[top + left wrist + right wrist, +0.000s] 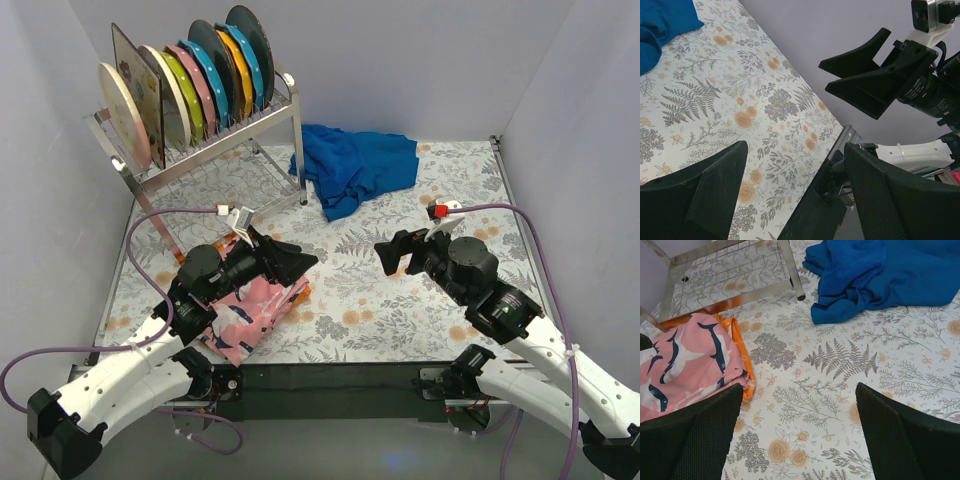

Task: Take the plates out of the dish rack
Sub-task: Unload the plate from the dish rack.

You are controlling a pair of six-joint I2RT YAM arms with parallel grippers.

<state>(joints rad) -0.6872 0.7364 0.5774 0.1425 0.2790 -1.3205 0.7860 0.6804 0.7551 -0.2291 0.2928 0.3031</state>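
Currently both arms are hovering high over the floral table (400,312), well apart from the dish rack (297,140), which is standing at the far left corner. The plates (190,85) are standing on edge between its prongs, packed close. There are roughly nine, running from a cream one (122,100) at the near-left end to a dark teal one (252,38) at the far end. None looks unloaded yet.

Left gripper (293,262): jaws gaping wide, carrying nothing, hanging over a folded pink cloth (250,312).
Right gripper (390,255): likewise spread wide and empty, pointing toward the rack.
A crumpled blue cloth (355,165) is lying just beside the rack's right legs.

Judgement: the step in hand is reaching for a first plate. The left arm is sitting nearer. An end plate looks the best pick, since neighbours are crowding the middle ones. Coming in from above, pinching the rim across its thickness and lifting straight up along the prongs should keep adjacent plates from tipping. Set-down is wanting a flat patch away from both cloths.
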